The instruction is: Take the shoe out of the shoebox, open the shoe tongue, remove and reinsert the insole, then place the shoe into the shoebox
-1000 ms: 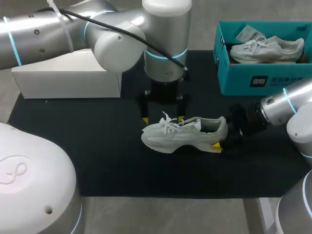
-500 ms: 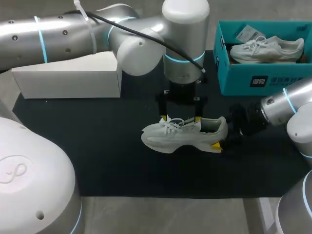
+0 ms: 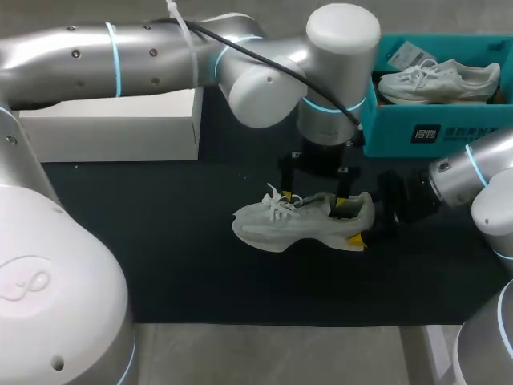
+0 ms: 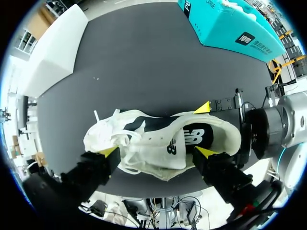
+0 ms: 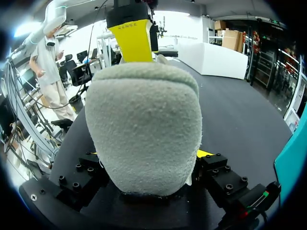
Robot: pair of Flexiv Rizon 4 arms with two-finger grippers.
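- The shoe (image 3: 300, 224) stood sole-down on the dark bench (image 3: 160, 241), outside the teal shoebox (image 3: 433, 132), which held a second shoe (image 3: 437, 80).
- The right tool (image 3: 362, 224) was clenched on the shoe's heel from both sides.
- The left tool (image 4: 158, 152) hung released over the shoe, one fingertip by the laces and the other at the opening.

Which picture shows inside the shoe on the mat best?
The left wrist view: it looks down into the pale laced sneaker, showing its black insole. Head view shows its side; right wrist only its heel.
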